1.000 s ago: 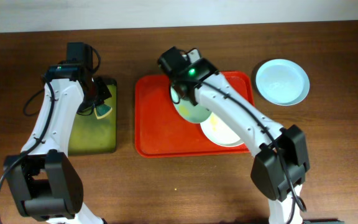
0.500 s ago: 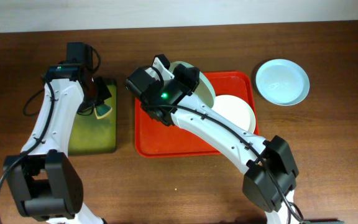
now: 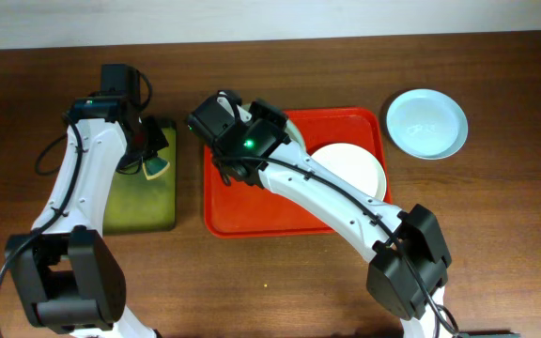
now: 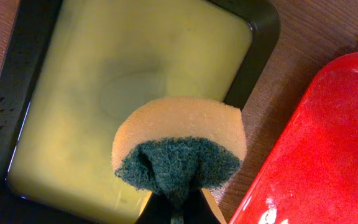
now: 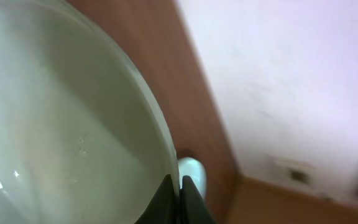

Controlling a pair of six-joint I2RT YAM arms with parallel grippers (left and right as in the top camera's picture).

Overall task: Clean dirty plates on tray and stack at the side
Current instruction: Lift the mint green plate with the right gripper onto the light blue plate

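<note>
My right claw (image 5: 179, 190) is clamped on the rim of a pale mint-blue round plate (image 5: 61, 124), holding it tipped up on edge over the far-left corner of the big red plastic tray (image 3: 252, 202). My left claw (image 4: 174, 208) pinches a yellow sponge with a green scrub pad (image 4: 179, 140) just off that tray's left side. So the plate's to the sponge's right, and my left arm is nearer for scrubbing. It looks glossy, and I can't spot any smears. A white round plate (image 3: 355, 169) lies flat in the tray's right half.
</note>
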